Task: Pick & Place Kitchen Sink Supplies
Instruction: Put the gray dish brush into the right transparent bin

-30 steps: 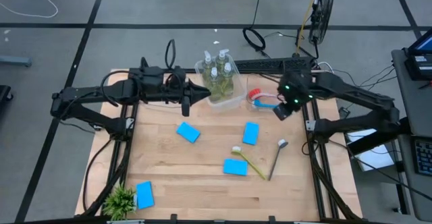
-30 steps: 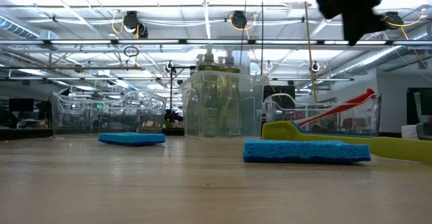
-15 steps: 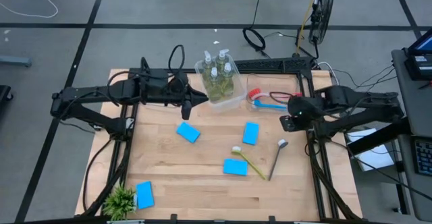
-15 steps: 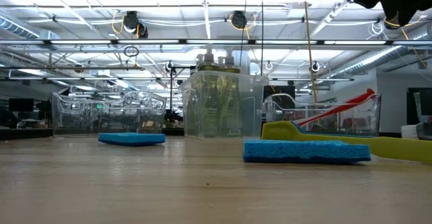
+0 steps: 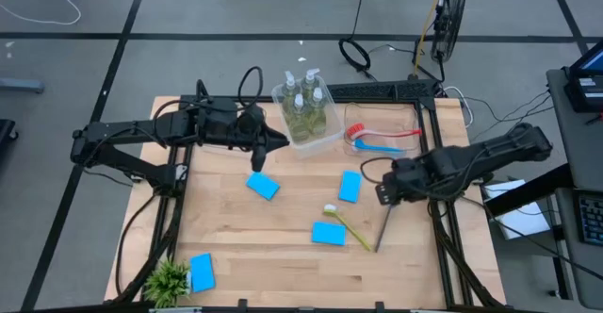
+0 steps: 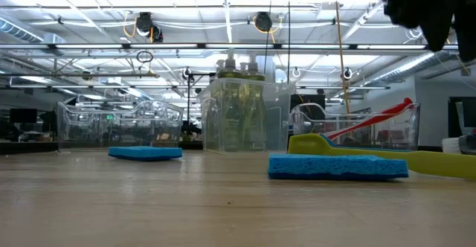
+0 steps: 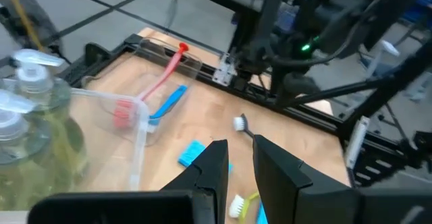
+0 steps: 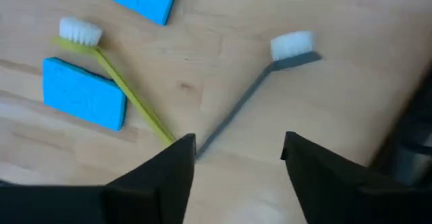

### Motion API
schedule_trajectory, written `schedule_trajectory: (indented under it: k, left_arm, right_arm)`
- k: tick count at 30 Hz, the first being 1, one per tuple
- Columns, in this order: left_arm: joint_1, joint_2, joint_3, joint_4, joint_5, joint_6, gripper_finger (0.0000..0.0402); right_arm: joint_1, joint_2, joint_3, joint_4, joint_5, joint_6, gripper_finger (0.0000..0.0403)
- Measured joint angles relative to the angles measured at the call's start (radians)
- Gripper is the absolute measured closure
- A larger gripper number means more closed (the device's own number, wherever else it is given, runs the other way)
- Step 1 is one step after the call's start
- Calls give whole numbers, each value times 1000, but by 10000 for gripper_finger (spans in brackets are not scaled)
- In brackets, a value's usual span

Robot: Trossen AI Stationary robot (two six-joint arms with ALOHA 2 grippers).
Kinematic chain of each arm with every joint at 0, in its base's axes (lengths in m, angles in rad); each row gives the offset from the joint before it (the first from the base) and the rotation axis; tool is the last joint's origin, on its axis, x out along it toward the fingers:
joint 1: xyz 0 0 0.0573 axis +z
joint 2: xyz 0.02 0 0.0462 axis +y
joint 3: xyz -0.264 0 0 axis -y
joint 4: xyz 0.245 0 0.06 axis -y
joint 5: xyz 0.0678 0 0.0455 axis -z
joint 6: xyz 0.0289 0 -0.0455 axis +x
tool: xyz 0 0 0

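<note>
My right gripper (image 5: 384, 192) (image 8: 237, 143) hovers open over the brown-grey brush (image 5: 385, 222) (image 8: 246, 99), which lies flat on the table with its white head toward the far edge. A yellow-green brush (image 5: 347, 226) (image 8: 115, 75) lies just left of it. Blue sponges (image 5: 263, 185) (image 5: 350, 186) (image 5: 328, 233) (image 5: 201, 271) lie flat on the wood. The soap bottles stand in a clear bin (image 5: 306, 115). Red and blue brushes lie in another clear bin (image 5: 382, 139). My left gripper (image 5: 279, 141) (image 7: 239, 143) waits beside the soap bin, its fingers a narrow gap apart.
A small green plant (image 5: 168, 280) stands at the near left corner beside one sponge. In the low view a sponge (image 6: 338, 165) and the yellow-green brush (image 6: 439, 162) lie in front of the bins (image 6: 242, 117). Bare wood shows in the middle and along the near edge.
My right gripper has swung from above the brush bin at the far right toward the near edge, and now stands over the brown-grey brush. Nothing on the table has moved.
</note>
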Motion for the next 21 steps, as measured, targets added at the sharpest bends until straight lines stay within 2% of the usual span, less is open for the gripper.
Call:
schedule_trajectory:
  k: [6,13,21]
  left_arm:
    - [0,-22,0,-1,80,31,330]
    - [-2,-90,1,-28,81,43,330]
    - [-4,-112,1,-69,79,44,330]
  right_arm:
    - [30,-15,-221,273,52,102,164]
    - [40,-21,-428,538,0,223,179]
    - [75,-21,-490,592,-10,315,209]
